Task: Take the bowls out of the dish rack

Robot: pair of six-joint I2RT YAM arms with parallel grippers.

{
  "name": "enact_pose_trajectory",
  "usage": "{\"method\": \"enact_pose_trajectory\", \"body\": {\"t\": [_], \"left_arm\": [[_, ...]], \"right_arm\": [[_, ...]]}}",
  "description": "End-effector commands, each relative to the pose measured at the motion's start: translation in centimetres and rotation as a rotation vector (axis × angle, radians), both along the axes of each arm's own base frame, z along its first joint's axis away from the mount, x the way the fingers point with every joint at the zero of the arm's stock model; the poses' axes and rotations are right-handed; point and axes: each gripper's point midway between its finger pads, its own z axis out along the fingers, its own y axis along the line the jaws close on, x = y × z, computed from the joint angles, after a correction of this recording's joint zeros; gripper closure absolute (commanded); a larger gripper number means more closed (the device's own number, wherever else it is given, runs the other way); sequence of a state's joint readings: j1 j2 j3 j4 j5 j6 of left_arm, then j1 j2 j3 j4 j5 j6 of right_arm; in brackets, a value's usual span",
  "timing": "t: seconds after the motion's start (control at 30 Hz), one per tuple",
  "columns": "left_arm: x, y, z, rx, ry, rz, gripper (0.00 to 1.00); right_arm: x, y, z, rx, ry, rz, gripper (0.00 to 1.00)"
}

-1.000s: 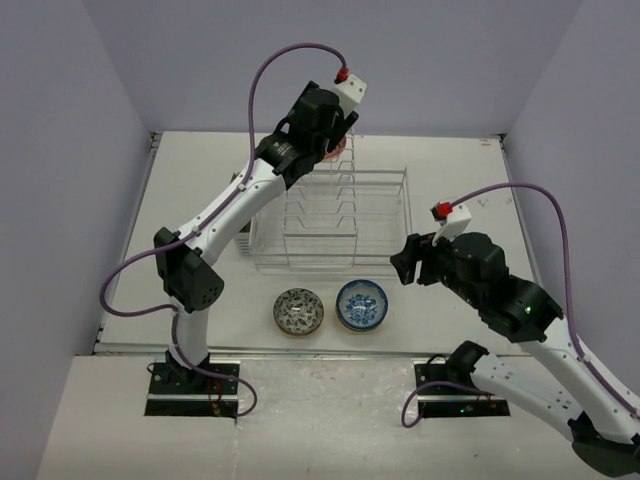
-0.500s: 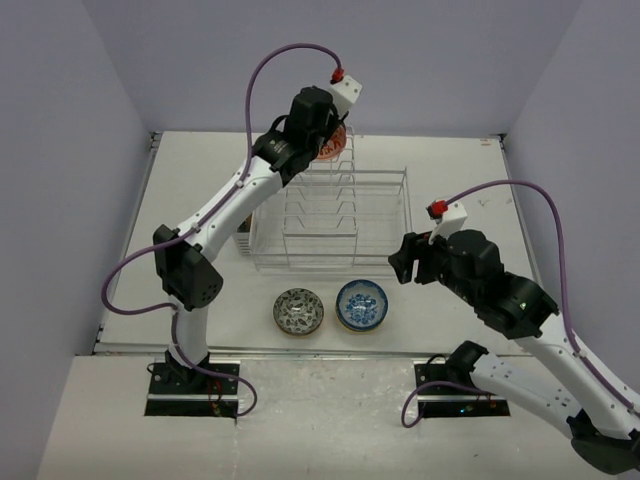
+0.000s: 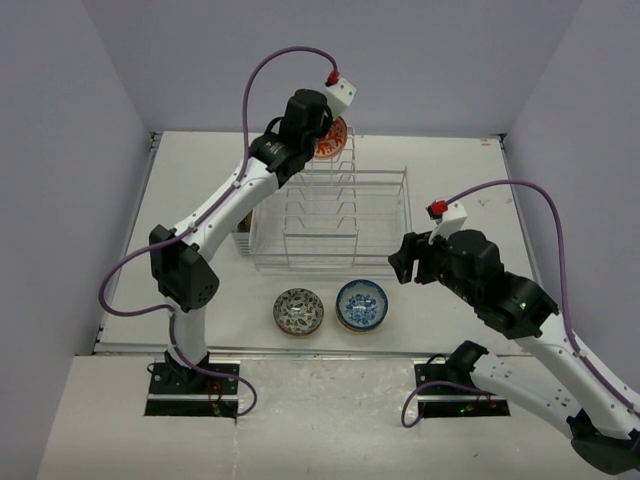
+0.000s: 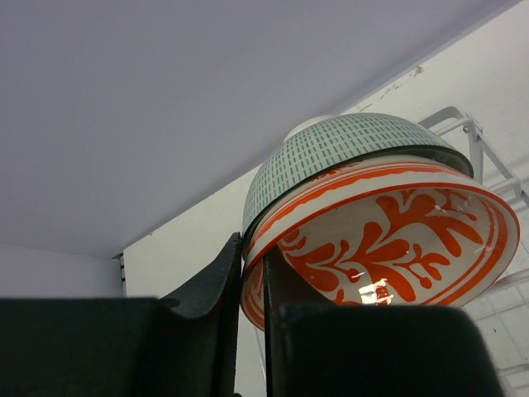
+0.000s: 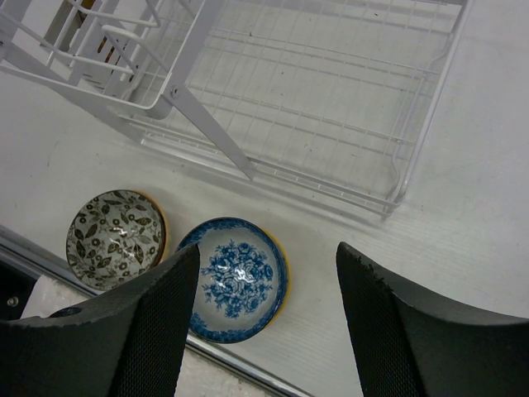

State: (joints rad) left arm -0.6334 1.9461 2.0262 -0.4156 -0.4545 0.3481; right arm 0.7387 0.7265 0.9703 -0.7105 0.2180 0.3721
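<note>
1. A small round white ceramic orange floral bowl (image 4: pixel 388 240) stands on edge. Its rim is pinched between the two black fingers of the left gripper (image 4: pixel 252 269), which press onto it from either side.
2. Just beyond that bowl from the gripper, touching its back, is a round pale green bowl (image 4: pixel 347 149) with a fine grid pattern. The two nest together.
3. Seen from above, the left gripper (image 3: pixel 318 130) and the orange floral bowl (image 3: pixel 331 140) are at the far end of the rectangular white wire dish rack (image 3: pixel 340 225). Whether the bowl rests on the wires cannot be told.
4. The rack's row of upright wire dividers runs from under the left gripper toward the right gripper (image 3: pixel 405 258).
5. The right gripper (image 5: pixel 266 256) hovers just off the rack's near right corner. Its fingers are spread wide and hold nothing.
6. Below the right gripper, on the white tabletop (image 3: pixel 450 170), a round blue-and-white floral bowl (image 5: pixel 235 277) sits upright.
7. Just beside it, to the gripper's left, sits a round dark leaf-patterned bowl (image 5: pixel 116 238) with a brown rim. Both bowls lie apart from the rack (image 5: pixel 331 107).
</note>
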Motion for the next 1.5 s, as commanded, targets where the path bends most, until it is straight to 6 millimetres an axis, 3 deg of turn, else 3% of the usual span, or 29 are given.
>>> {"method": "enact_pose_trajectory", "body": {"t": [0.0, 0.1, 0.33, 0.47, 0.6, 1.0, 1.23, 1.47], "left_arm": [[-1.3, -1.3, 0.1, -0.002, 0.018, -0.083, 0.92], [-1.5, -1.2, 0.4, 0.005, 0.012, -0.093, 1.00], [-2.1, -1.4, 1.3, -0.024, -0.002, -0.117, 1.00], [-2.9, -1.1, 3.0, -0.085, -0.034, -0.118, 1.00], [-4.1, -0.5, 6.0, -0.186, -0.122, -0.113, 1.00], [-5.0, 0.7, 6.8, -0.235, -0.147, -0.075, 1.00], [-7.3, 1.5, 9.6, -0.342, -0.165, -0.090, 1.00], [-10.8, 2.6, 13.4, -0.441, -0.232, -0.165, 1.00]], "right_arm": [[0.3, 0.0, 1.9, 0.021, -0.049, 0.003, 0.32], [0.2, 0.1, 2.0, 0.024, -0.052, 0.009, 0.32], [0.2, 0.1, 2.1, 0.027, -0.055, 0.008, 0.32], [0.2, 0.1, 2.1, 0.025, -0.055, 0.008, 0.32], [0.2, 0.1, 2.3, 0.027, -0.057, 0.008, 0.32], [0.2, 0.0, 2.5, 0.024, -0.061, 0.006, 0.32], [0.2, 0.0, 2.2, 0.020, -0.053, 0.004, 0.32], [0.2, 0.1, 2.3, 0.028, -0.052, 0.004, 0.32]]}}
